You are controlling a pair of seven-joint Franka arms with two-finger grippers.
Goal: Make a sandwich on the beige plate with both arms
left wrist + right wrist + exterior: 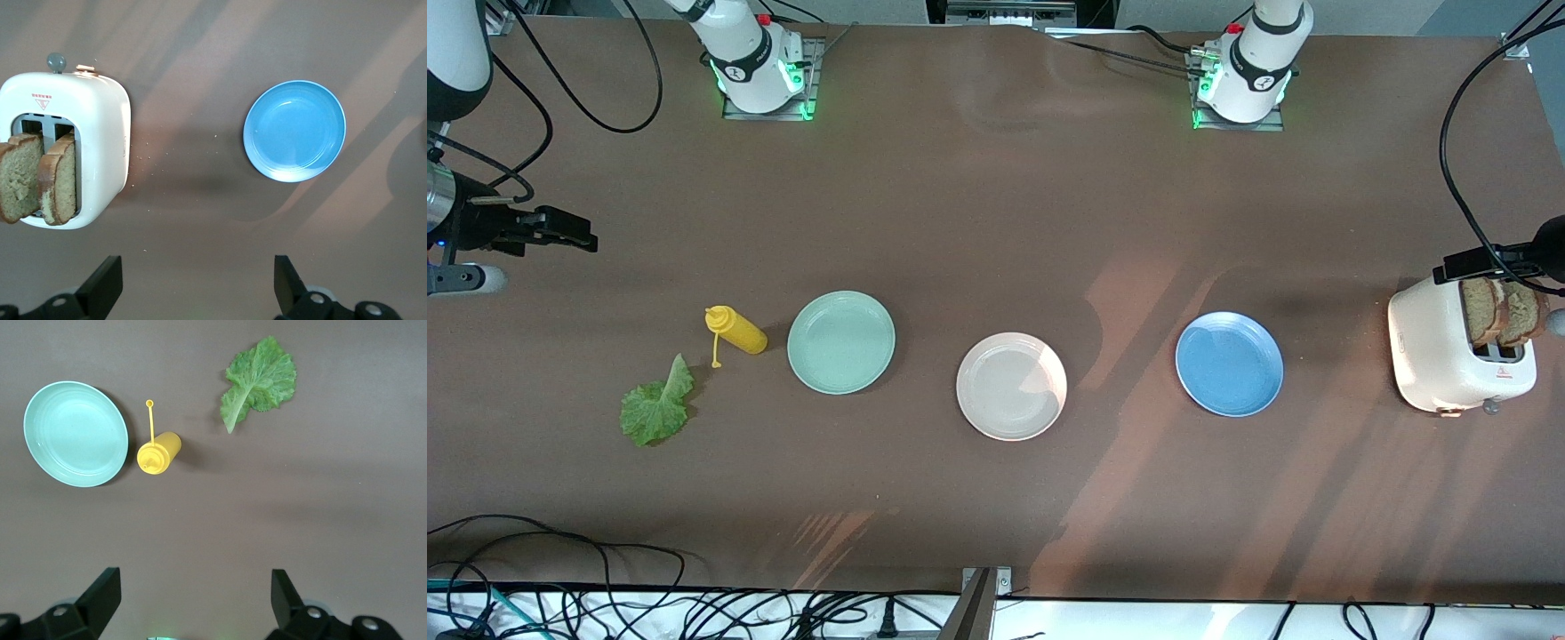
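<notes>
The beige plate (1011,386) lies bare in the middle of the table, between a mint-green plate and a blue one. Two brown toast slices (1504,311) (40,177) stand up out of a white toaster (1440,351) (100,127) at the left arm's end. A ruffled lettuce leaf (656,404) (260,380) lies flat at the right arm's end. My left gripper (1449,271) (197,267) hangs open over the table beside the toaster, holding nothing. Open and holding nothing too, my right gripper (574,229) (195,580) is in the air at the right arm's end, apart from the leaf.
The mint-green plate (841,341) (75,433) and the blue plate (1229,363) (295,131) hold nothing. A yellow squeeze bottle (738,331) (159,452) stands upright between the leaf and the mint-green plate. Cables run along the table's edge nearest the front camera.
</notes>
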